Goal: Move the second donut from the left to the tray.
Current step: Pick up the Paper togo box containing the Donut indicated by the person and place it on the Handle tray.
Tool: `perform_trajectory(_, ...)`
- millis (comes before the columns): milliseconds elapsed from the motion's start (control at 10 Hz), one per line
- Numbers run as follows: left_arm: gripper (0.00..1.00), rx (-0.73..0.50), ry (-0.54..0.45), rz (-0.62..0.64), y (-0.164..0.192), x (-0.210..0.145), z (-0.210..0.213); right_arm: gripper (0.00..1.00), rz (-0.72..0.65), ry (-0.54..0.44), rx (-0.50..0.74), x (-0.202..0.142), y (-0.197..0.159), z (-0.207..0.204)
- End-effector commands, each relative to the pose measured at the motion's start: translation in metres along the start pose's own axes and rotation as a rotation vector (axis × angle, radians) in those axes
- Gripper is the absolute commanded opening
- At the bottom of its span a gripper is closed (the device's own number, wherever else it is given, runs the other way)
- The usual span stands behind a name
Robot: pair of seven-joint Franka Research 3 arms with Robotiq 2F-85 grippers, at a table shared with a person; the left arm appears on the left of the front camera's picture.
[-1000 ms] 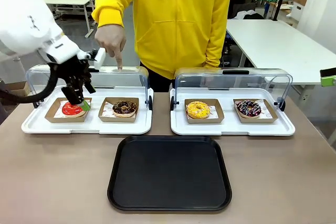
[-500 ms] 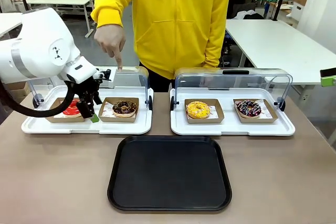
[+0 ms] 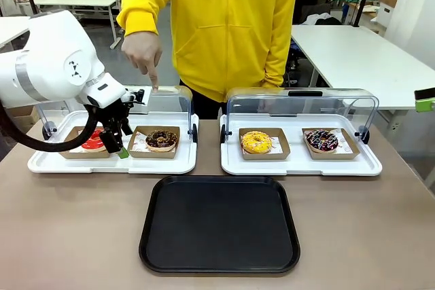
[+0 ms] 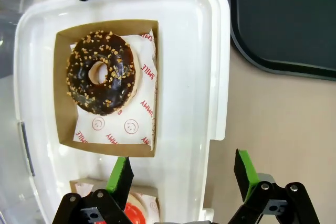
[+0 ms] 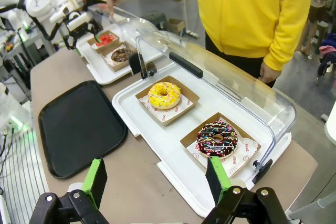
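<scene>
Chocolate-glazed donut [image 4: 101, 73] lies in its cardboard box [image 4: 62, 109] on the white tray [image 4: 184, 51], ahead of the left gripper [image 4: 181, 174], whose spread, empty jaws straddle that tray's edge, clear of the donut.

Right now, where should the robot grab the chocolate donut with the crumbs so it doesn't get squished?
Probably by its brown cardboard box, not the glaze: one finger on each opposite wall, coming straight down from above. The chocolate donut lies flat inside, the walls stand upright, and the clear lid is lifted. The left gripper is open nearby.
</scene>
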State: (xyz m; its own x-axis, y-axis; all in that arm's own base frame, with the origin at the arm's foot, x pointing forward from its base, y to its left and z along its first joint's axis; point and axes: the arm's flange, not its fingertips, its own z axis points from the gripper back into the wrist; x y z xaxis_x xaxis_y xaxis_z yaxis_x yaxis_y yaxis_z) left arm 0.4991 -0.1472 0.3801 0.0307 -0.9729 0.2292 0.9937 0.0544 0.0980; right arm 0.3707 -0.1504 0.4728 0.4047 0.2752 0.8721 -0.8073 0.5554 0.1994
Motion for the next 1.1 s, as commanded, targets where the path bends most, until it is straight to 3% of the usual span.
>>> perform_trajectory(0,1.0,0.0,0.0,0.0,0.0,0.0,0.0,1.0,0.028,-0.035,0.0,0.002,-0.003,-0.001)
perform_trajectory(500,1.0,0.008,0.119,-0.017,0.035,0.018,-0.037,1.0,0.028,-0.035,0.0,0.002,-0.003,-0.001)
perform_trajectory(1000,1.0,-0.003,0.149,-0.001,0.053,0.011,-0.062,1.0,0.028,-0.035,0.0,0.002,-0.003,-0.001)
